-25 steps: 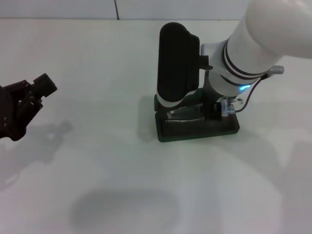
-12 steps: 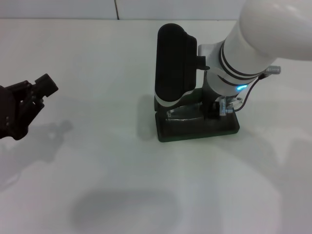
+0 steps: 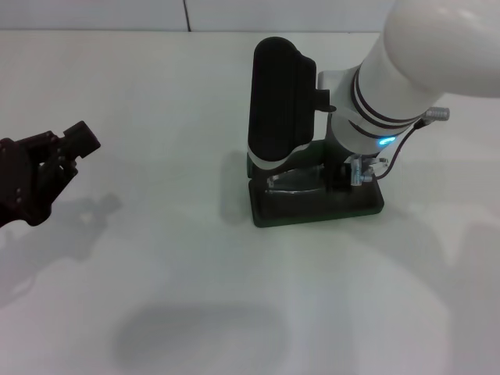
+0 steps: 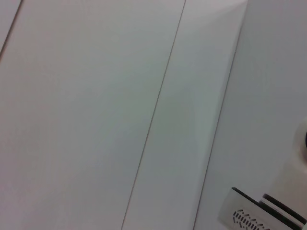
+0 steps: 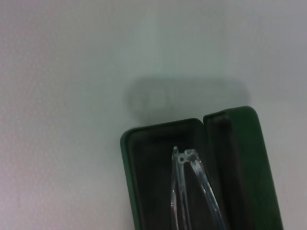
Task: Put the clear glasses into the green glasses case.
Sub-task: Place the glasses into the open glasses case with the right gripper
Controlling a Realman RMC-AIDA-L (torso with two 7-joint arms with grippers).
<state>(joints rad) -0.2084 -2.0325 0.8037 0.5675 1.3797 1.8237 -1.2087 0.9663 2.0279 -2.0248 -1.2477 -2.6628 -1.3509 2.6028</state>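
Observation:
The green glasses case (image 3: 312, 209) lies open right of the table's middle; a sliver of its lid shows behind the base. The clear glasses (image 3: 297, 180) rest in the case's dark base, lens toward the left end. My right gripper (image 3: 348, 173) is lowered at the case's right end, mostly hidden under the white wrist and a black housing (image 3: 280, 98). The right wrist view shows the case (image 5: 128, 177), its lid (image 5: 240, 158) beside the base, and the folded temple arms of the glasses (image 5: 183, 155) over the lining. My left gripper (image 3: 55, 144) hovers nearly closed at the far left, holding nothing.
The white table (image 3: 156, 94) spreads around the case, with a seam line at its far edge. The left wrist view shows only pale panels and a vented white part (image 4: 254, 215).
My left gripper has drifted slightly right and down. The right arm shifted a little left a second ago and has since stayed over the case.

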